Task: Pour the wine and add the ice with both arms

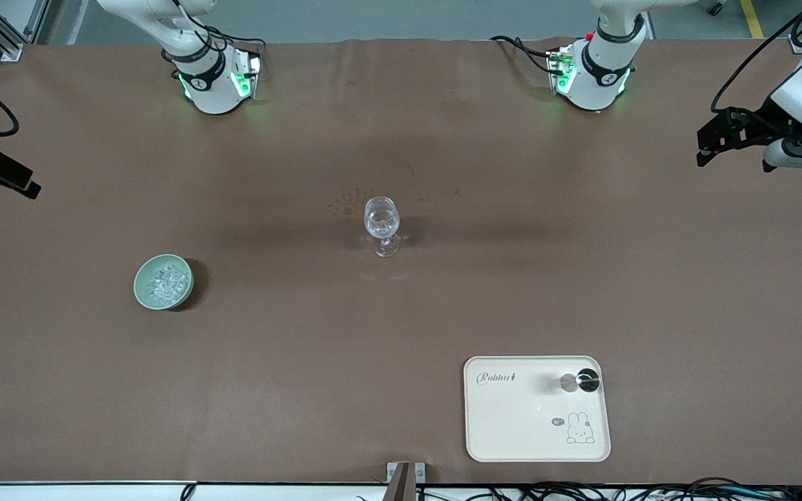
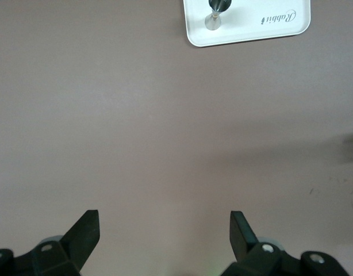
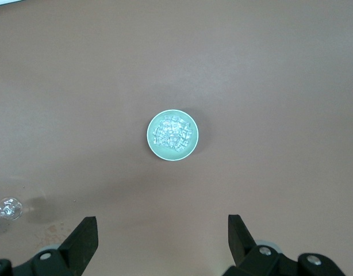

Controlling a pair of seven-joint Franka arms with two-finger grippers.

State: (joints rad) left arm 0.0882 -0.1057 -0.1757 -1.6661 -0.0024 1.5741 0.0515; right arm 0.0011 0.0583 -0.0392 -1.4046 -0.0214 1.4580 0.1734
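A stemmed wine glass (image 1: pixel 381 224) stands mid-table; it looks empty, with no wine or ice in it. A green bowl (image 1: pixel 163 281) of ice cubes (image 3: pixel 172 135) sits toward the right arm's end, and a stemmed glass of dark wine (image 1: pixel 580 380) stands on a cream tray (image 1: pixel 512 431) nearest the front camera. The left gripper (image 2: pixel 164 230) and right gripper (image 3: pixel 162 230) are held high, fingers spread, nothing gripped. The scene fits a glass awaiting filling, not one already served.
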